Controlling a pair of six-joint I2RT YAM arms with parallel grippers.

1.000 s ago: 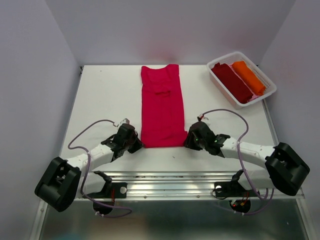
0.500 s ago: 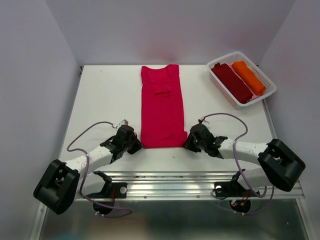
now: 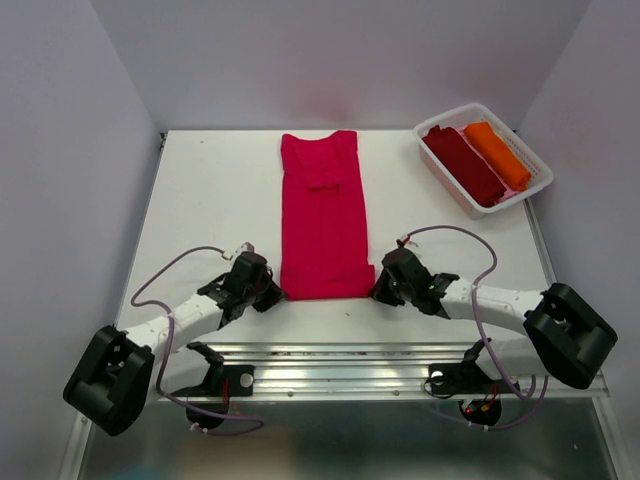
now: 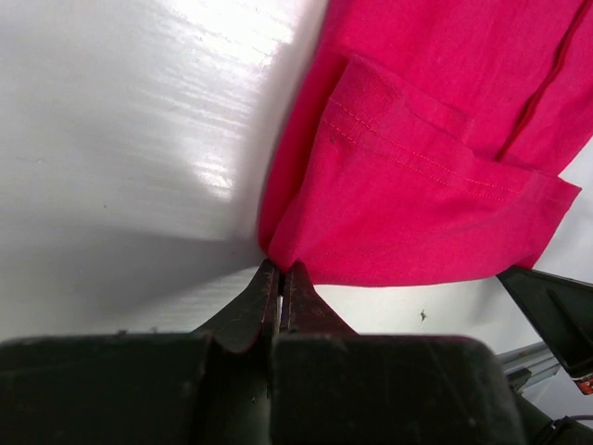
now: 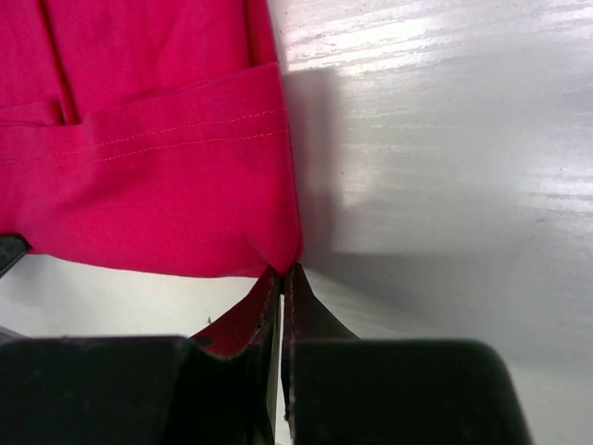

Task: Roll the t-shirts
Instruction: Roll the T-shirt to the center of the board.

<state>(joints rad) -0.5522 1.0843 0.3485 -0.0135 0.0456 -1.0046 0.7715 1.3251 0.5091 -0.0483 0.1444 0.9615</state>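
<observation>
A crimson-red t-shirt (image 3: 322,215) lies folded into a long strip down the middle of the white table, its near end turned over into a short fold. My left gripper (image 3: 275,291) is shut on the strip's near left corner (image 4: 278,248), and my right gripper (image 3: 377,290) is shut on the near right corner (image 5: 287,255). In both wrist views the jaws pinch the cloth at their tips. A dark maroon t-shirt (image 3: 464,164) and an orange t-shirt (image 3: 497,154) lie rolled in the white basket (image 3: 520,197).
The white slatted basket stands at the back right of the table (image 3: 210,200). A metal rail (image 3: 330,365) runs along the near edge by the arm bases. Grey walls enclose the table on three sides.
My right gripper has shut on the near right corner of the red t-shirt. The near end of the strip now lies turned over in a short fold. Both arms shifted slightly.
</observation>
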